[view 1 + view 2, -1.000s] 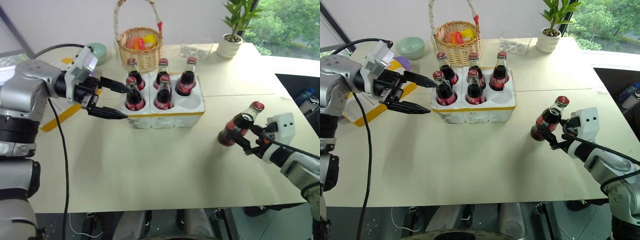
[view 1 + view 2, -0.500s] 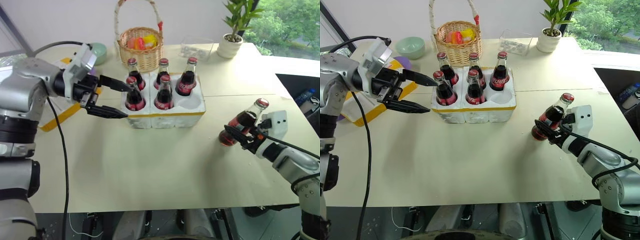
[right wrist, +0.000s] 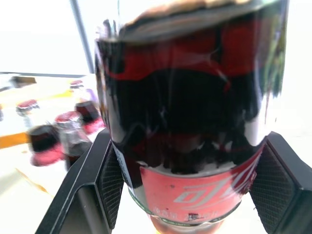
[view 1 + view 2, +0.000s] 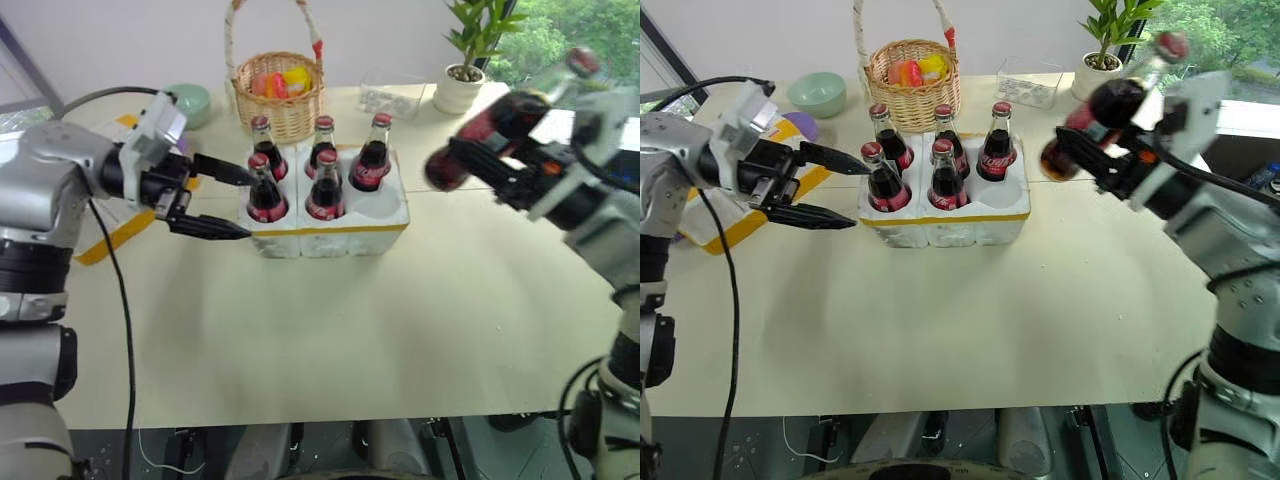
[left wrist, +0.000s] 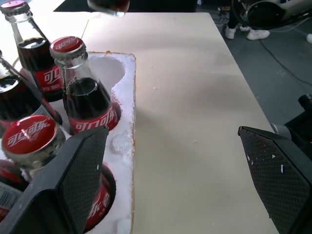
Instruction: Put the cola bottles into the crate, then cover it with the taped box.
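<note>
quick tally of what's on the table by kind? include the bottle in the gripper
Cola bottles: 6, five in the crate, one held by the right gripper
Crate: 1
Wicker basket: 1
Green bowl: 1
Clear plastic tray: 1
Potted plant: 1
Taped box: 1
Purple item: 1
Total: 13

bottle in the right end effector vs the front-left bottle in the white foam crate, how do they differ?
The dark glass cola bottle in the right end effector is held in the air, tilted, cap toward the window; the front-left cola bottle stands upright in a well of the white styrofoam crate. The first is gripped between black fingers; the second is free, with the open left end effector beside it. Both have red caps and red-and-white labels.
</note>
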`<state>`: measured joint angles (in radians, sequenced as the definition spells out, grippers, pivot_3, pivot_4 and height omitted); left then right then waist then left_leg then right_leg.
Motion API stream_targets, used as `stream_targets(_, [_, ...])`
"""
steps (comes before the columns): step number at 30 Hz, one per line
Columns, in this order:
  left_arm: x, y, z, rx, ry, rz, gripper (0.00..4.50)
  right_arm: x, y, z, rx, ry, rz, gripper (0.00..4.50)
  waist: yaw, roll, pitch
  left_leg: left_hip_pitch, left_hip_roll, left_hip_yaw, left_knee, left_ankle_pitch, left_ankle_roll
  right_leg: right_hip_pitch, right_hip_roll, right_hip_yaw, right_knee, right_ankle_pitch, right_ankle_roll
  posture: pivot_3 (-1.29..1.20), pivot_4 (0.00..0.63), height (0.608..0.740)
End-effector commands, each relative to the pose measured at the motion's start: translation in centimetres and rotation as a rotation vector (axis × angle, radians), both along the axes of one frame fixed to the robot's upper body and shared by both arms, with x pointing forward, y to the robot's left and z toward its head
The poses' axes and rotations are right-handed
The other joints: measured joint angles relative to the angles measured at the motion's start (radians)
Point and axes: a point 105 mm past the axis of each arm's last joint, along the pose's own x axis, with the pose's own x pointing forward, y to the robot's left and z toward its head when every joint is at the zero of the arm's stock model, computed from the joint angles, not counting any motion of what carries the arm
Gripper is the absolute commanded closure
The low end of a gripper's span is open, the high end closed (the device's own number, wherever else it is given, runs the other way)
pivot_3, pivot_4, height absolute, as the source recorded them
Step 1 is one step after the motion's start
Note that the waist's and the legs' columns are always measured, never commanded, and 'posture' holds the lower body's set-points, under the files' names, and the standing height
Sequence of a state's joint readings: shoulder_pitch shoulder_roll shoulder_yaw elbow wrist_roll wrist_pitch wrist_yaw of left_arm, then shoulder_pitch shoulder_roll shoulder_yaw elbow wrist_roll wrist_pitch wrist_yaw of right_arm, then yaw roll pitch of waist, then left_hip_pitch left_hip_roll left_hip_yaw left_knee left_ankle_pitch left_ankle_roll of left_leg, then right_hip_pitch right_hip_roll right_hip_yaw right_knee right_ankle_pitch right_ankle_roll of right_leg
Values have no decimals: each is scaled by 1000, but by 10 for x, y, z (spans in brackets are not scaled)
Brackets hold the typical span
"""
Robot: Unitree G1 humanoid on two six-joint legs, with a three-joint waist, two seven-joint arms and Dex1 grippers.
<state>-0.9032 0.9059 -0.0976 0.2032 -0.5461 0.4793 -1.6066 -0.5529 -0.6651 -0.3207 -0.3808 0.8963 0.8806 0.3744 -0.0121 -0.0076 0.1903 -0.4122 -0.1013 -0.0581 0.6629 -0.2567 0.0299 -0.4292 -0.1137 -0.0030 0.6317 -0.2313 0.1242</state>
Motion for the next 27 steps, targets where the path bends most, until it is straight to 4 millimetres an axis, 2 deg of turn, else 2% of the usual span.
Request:
stream_targets(1, [-4, 7, 16, -6, -66, 28, 0, 7, 21, 10, -31, -50, 63, 1713, 1, 0, 0, 0, -1, 0, 0, 0, 0, 0, 0, 0, 0, 0, 0, 0, 150, 739])
stream_targets(5, [-7, 11, 17, -6, -71, 51, 0, 22, 35, -4, -80, -17, 94, 1713, 1, 0, 0, -1, -2, 0, 0, -1, 1, -1, 0, 0, 0, 0, 0, 0, 150, 739])
stream_targets(9, [-10, 13, 18, -8, -75, 66, 0, 33, 39, -22, -138, 28, 104, 1713, 1, 0, 0, -2, -3, 0, 0, 0, 0, -2, 0, 0, 0, 0, 0, 0, 150, 739])
stream_targets(17, [-10, 15, 19, -14, -76, 92, 0, 35, 56, -53, -251, 127, 216, 1713, -2, 0, 0, -5, -3, 0, 0, 3, -4, -5, 0, 0, 1, 0, 0, 0, 150, 739])
stream_targets(19, [-11, 15, 19, -15, -76, 92, 0, 40, 55, -62, -259, 167, 210, 648, -2, 0, 0, -5, -3, 0, 0, 3, -5, -5, 0, 0, 1, 0, 0, 0, 150, 739])
stream_targets(21, [-11, 14, 19, -17, -77, 94, 0, 44, 55, -65, -264, 179, 200, 25, -3, 0, 0, -5, -3, 0, 0, 3, -5, -5, 0, 0, 1, 0, 0, 0, 150, 739])
stream_targets(24, [-10, 16, 17, -13, -80, 111, 0, 47, 53, -63, -281, 159, 179, 25, -2, 0, 0, -4, -3, 0, 1, 3, -5, -5, 0, 0, 2, 0, 0, 0, 150, 739])
stream_targets(27, [-12, 23, 16, -22, -112, 179, 0, 38, 42, -51, -258, 137, 181, 25, -2, 0, 0, -5, -3, 0, 1, 3, -5, -5, 0, 0, 2, 0, 0, 0, 150, 739])
